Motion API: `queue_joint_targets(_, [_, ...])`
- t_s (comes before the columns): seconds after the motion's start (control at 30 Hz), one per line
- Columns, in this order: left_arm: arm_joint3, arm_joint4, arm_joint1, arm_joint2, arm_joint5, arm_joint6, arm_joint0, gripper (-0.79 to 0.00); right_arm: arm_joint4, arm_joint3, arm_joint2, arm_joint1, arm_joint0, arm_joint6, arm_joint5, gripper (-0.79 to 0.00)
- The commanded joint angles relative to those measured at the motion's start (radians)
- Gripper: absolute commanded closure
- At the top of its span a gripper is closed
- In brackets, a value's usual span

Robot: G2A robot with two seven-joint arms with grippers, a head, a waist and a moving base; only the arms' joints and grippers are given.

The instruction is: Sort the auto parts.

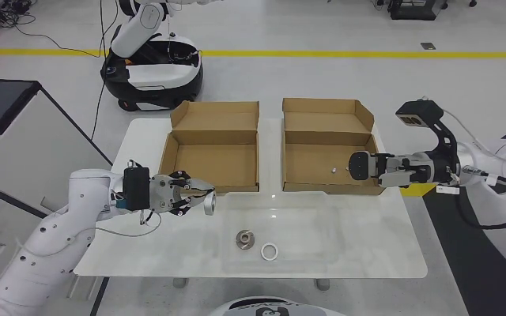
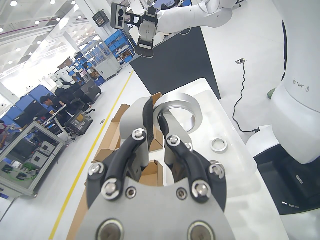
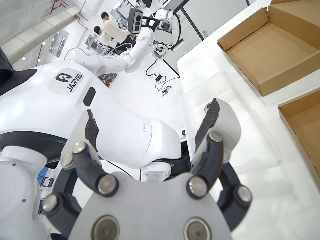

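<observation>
Left wrist view: the left pincer is clamped on the wall of a silver metal ring, held above the desk just in front of the left cardboard box. Farther out lie a white ring and a grey flanged part. The right pincer, spread wide, hangs over the right box, which holds two small parts.

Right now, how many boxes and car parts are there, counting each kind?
Cardboard boxes: 2 (left box, right box)
Rings: 2 (big ring in the left gripper, small ring)
Flanged pieces: 1 (grey flanged part)
Tiny pieces: 2 (small parts inside the right box)
Total: 7
</observation>
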Motion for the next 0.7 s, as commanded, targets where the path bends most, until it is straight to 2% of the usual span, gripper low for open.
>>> queue_joint_targets(0.0, [0.000,0.000,0.000,0.000,0.000,0.002,0.000,0.000,0.000,0.000,0.000,0.000,0.000,0.000,0.000,-0.785])
queue_joint_targets(0.37, [0.000,0.000,0.000,0.000,0.000,0.002,0.000,0.000,0.000,0.000,0.000,0.000,0.000,0.000,0.000,-0.785])
queue_joint_targets(0.43, [-0.007,-0.075,-0.005,0.015,0.012,0.014,0.011,0.000,0.000,0.000,0.000,0.000,0.000,0.000,0.000,-0.785])
queue_joint_targets(0.67, [-0.039,-0.285,-0.012,0.053,0.020,0.022,-0.015,0.000,0.000,0.000,0.000,0.000,0.000,0.000,0.000,-0.785])
